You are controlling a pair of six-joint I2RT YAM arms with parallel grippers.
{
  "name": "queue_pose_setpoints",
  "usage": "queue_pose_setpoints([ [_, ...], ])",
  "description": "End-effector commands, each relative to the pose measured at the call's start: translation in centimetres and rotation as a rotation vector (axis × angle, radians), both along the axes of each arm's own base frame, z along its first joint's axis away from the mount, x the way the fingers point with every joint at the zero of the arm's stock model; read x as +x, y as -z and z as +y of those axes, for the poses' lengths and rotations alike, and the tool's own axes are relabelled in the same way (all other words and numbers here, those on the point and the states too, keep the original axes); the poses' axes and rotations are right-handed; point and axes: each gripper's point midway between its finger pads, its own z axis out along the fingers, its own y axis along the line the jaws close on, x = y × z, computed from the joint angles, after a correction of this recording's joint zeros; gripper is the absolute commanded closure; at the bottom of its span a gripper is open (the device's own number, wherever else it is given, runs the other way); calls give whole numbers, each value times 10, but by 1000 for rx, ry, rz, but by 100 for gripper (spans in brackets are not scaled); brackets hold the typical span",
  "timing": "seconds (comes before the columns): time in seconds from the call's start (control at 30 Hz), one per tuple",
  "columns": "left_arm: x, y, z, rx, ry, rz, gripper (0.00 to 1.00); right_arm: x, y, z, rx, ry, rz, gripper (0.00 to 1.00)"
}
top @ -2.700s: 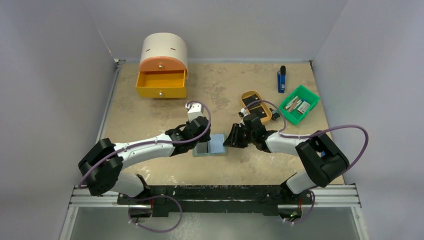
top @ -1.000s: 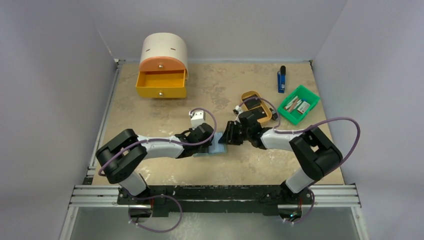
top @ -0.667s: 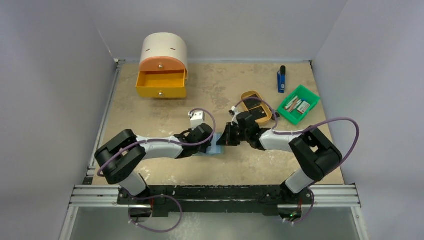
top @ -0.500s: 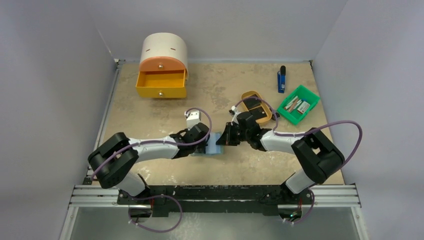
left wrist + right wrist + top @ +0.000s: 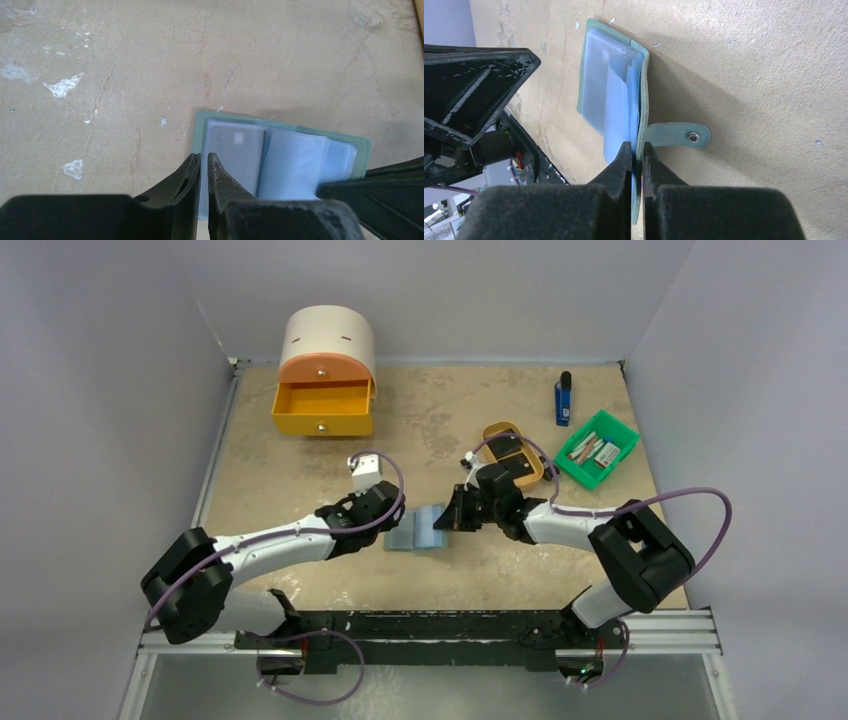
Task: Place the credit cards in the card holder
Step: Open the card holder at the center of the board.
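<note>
The grey-green card holder (image 5: 413, 531) lies open on the table between my grippers. In the left wrist view, the card holder (image 5: 295, 162) shows pale blue-grey pockets. A dark card (image 5: 236, 152) with a small light mark sits behind its left pocket. My left gripper (image 5: 202, 156) is shut, or nearly so, with nothing in it, its tips over the holder's left edge. My right gripper (image 5: 636, 145) is shut on the holder's right flap (image 5: 642, 100), next to the side tab (image 5: 676, 135). More black cards (image 5: 519, 469) lie in the orange-yellow oval tray (image 5: 489, 431).
A bright green bin (image 5: 625, 445) with small items stands at the right, and a blue lighter-like stick (image 5: 563, 400) lies behind it. An orange drawer box (image 5: 324, 390) with its drawer open stands at the back left. White scuffs mark the table.
My left gripper has pulled back to the left, off the holder's middle to its left edge. My right gripper has closed on the right flap.
</note>
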Motion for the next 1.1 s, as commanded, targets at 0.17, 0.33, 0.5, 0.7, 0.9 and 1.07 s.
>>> queue_pose_setpoints([
  [0.17,12,-21,-45,-149,104,-29,90,0,4,-2,-10,-1,-13,100],
  [0.33,12,13,-79,-177,197,61,96,2,4,-5,-29,14,-16,100],
  [0.5,13,26,-88,-189,206,84,98,-1,-6,-21,-83,44,-43,59],
  [0.7,17,25,-96,-198,220,83,97,-12,-34,-47,-145,54,-120,46],
  [0.9,18,28,-100,-223,215,90,97,-31,-68,-27,-17,-100,-179,61],
  [1.07,19,27,-94,-241,159,77,96,-21,-56,-6,63,-76,-119,74],
])
